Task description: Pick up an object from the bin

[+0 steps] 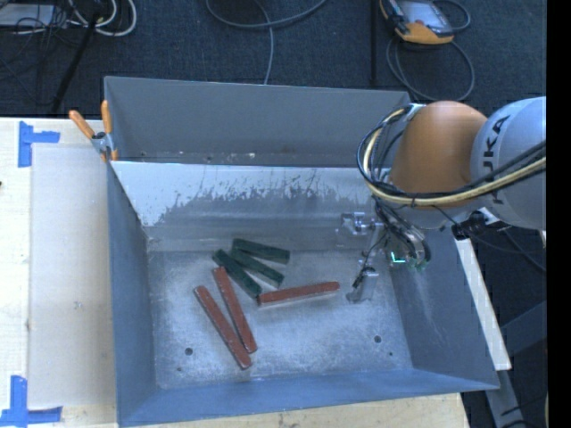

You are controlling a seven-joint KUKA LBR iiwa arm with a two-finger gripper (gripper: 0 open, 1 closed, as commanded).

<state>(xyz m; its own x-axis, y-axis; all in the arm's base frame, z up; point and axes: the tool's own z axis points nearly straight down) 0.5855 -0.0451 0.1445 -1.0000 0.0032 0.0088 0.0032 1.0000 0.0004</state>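
Likely failure: closing on the extreme right end of the lone red-brown bar (299, 293), which lies flat on the floor of the grey bin (268, 132), would catch only its tip, so the bar could pivot or slip free on lifting. A descent off line could shove it toward the green bars (254, 266). The gripper (360, 286) hangs low, just beside that end. The arm enters from the right, with the orange-covered wrist (433, 150) over the right wall and the tool pointing steeply down. Open or closed cannot be told; nothing visibly held
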